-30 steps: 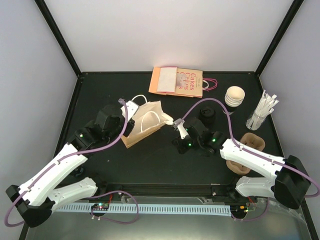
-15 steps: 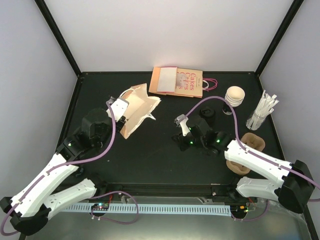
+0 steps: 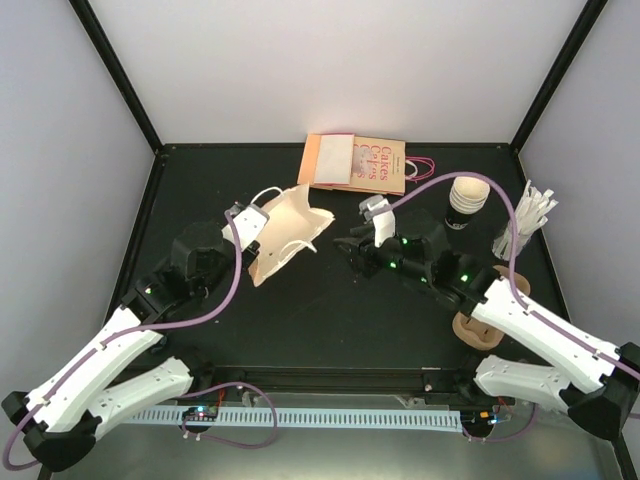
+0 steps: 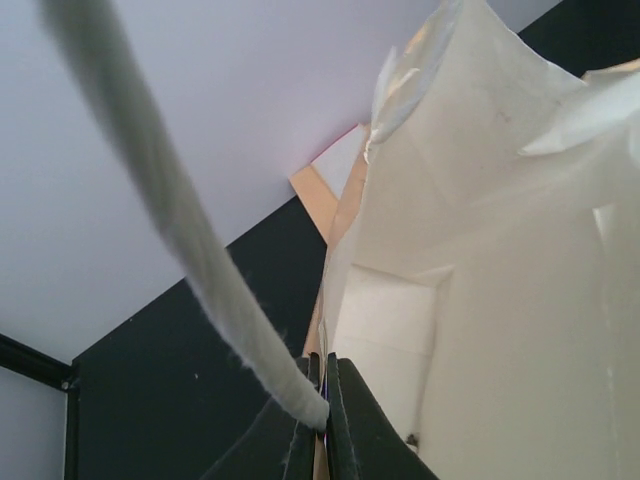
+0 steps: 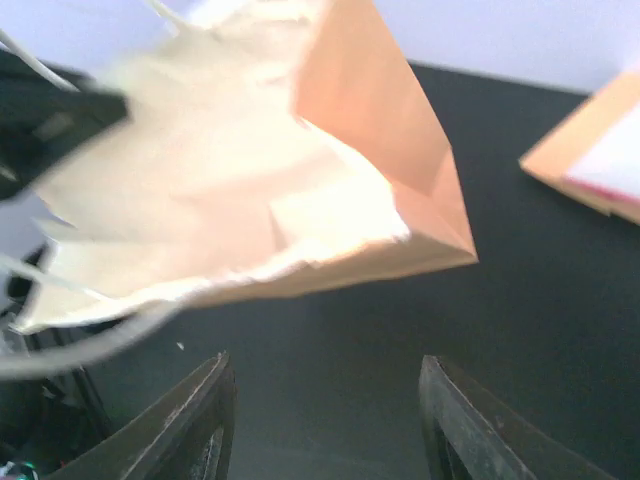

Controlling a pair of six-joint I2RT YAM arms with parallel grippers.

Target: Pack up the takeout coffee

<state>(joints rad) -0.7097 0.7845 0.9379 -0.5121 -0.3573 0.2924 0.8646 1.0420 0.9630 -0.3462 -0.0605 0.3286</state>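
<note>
the left gripper (image 3: 243, 218) has its jaws pinched tight on the rim of a tan paper carrier bag (image 3: 285, 232). in the left wrist view the two dark fingers meet on the thin paper edge (image 4: 326, 365), and a white cord handle (image 4: 180, 220) runs blurred up and away from that same pinch. beyond those jaws the bag (image 4: 480, 250) hangs lifted and tilted, with its pale inside wall in view.

the right gripper (image 3: 350, 245) has its jaws spread apart with nothing between them. in the right wrist view both finger ends stand at the bottom edge (image 5: 325, 390), and only the bare black table (image 5: 520, 300) shows in the gap. the bag's open mouth (image 5: 300, 190) sits just ahead of and above these jaws, facing them, not touching.

a stack of small black paper takeout cups (image 3: 467, 195) stands upright behind the right gripper's jaws, well apart from them on the far side of that arm. its cream-white inside shows from above, and neither jaw pair touches it.

a flat stack of printed paper bags (image 3: 355, 162) lies beyond both jaw pairs, toward the back wall. a bundle of white paper-wrapped straws (image 3: 530, 215) stands just beyond the cups, further from the right jaws. a brown moulded-pulp cup carrier (image 3: 468, 328) lies partly under the right arm, behind its jaws.
</note>
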